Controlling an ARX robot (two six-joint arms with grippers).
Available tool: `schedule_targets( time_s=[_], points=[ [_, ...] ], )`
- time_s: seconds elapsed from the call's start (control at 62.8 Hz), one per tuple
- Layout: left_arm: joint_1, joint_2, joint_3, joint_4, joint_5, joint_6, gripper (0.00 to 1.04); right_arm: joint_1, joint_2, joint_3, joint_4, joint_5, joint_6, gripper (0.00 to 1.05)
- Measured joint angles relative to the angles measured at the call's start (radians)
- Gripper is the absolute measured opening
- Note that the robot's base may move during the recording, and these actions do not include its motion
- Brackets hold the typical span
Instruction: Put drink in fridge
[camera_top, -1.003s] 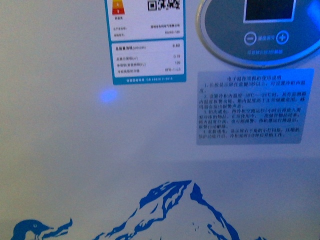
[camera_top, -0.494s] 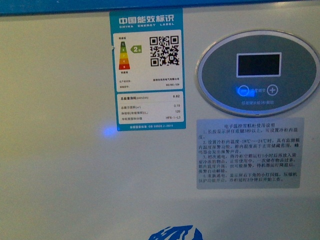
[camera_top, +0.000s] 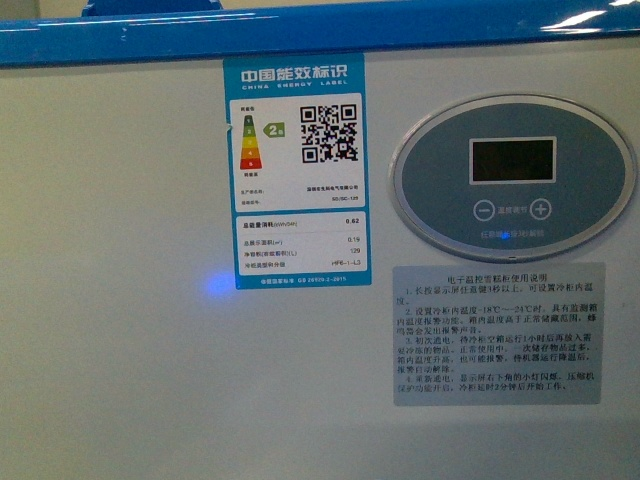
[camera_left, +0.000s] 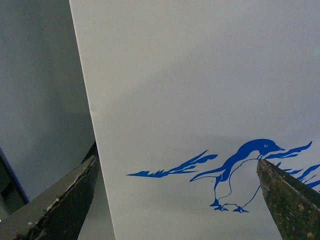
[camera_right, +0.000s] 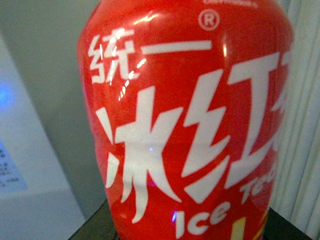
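The fridge (camera_top: 130, 380) fills the front view: a white front wall with a blue rim (camera_top: 320, 35) along the top and an oval grey display (camera_top: 512, 176). Neither gripper shows in that view. In the right wrist view the drink (camera_right: 185, 120) fills the frame, its red label with white letters turned to the camera; my right gripper is shut on it, and its cap is hidden. In the left wrist view my left gripper (camera_left: 175, 192) is open and empty, its dark fingertips (camera_left: 60, 200) close in front of the fridge's white wall (camera_left: 200, 75), near the blue penguin print (camera_left: 240, 170).
An energy label (camera_top: 298, 170) and a grey instruction sticker (camera_top: 498, 333) are stuck on the fridge front. A white fridge corner (camera_right: 30, 165) and a pale ribbed curtain (camera_right: 302, 125) flank the drink in the right wrist view. A grey wall (camera_left: 40, 90) lies beside the fridge.
The front view has risen up the fridge front: the mountain and penguin print dropped out of view, and the blue rim and the whole display came into view.
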Motion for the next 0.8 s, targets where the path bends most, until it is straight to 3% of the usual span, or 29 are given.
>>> schedule_targets(
  time_s=[0.239, 0.796],
  points=[
    [0.000, 0.000, 0.000, 0.000, 0.000, 0.000, 0.97, 0.107, -0.014, -0.058, 0.030, 0.159, -0.029, 0.37],
    [0.000, 0.000, 0.000, 0.000, 0.000, 0.000, 0.97, 0.117, -0.017, -0.063, 0.033, 0.160, -0.036, 0.37]
  ],
)
